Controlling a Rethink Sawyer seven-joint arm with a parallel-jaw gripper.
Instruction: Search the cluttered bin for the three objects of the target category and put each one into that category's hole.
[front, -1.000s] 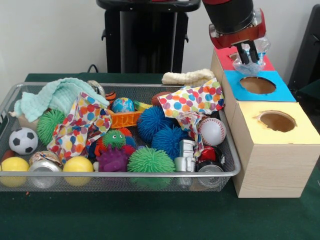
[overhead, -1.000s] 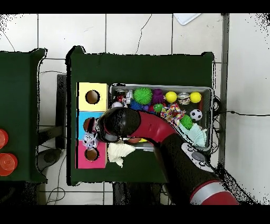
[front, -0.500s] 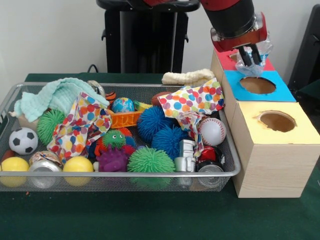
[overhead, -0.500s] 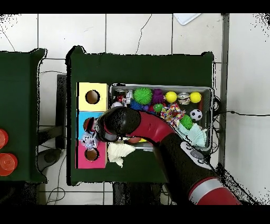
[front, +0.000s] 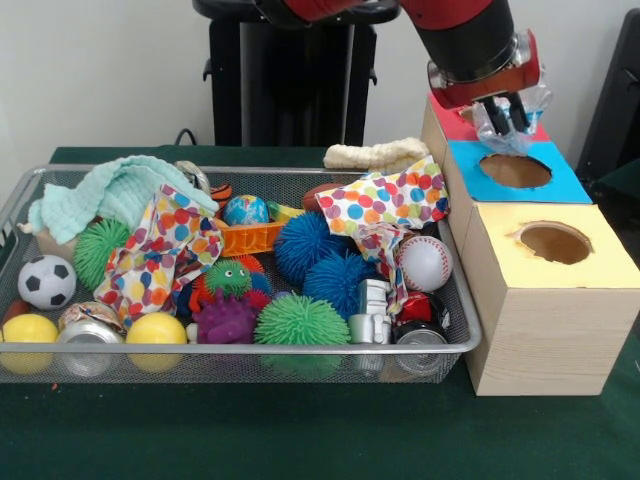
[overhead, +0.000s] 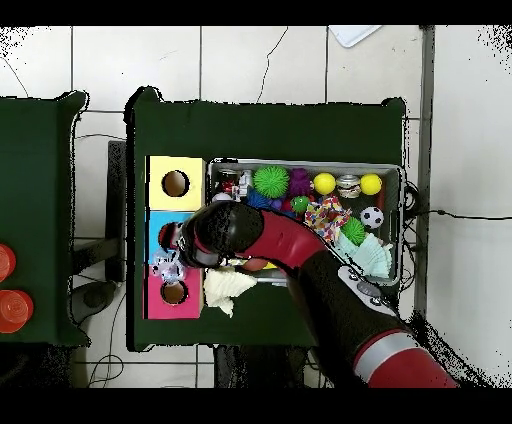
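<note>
Green cloth covers the table (front: 300, 440); white tiled floor (overhead: 270, 65) is seen around it, pale wall behind. A crumpled clear bottle (front: 508, 122) is pinched in the gripper (front: 506, 116), fingers pressed onto it; bottle's long axis can't be told. It's held just above the blue hole (front: 515, 170), by the red/blue border; the bin (front: 200, 365) lies well off to the side & lower.

The blue hole (front: 515, 170) is open, with nothing lying in it, and the yellow hole (front: 554, 242) beside it is open too. The end effector (front: 505, 118) and its crumpled bottle (front: 512, 128) hang above the blue hole's far edge. The bin (front: 250, 352) is packed with balls and cloths, leaving hardly any gaps to reach into.
</note>
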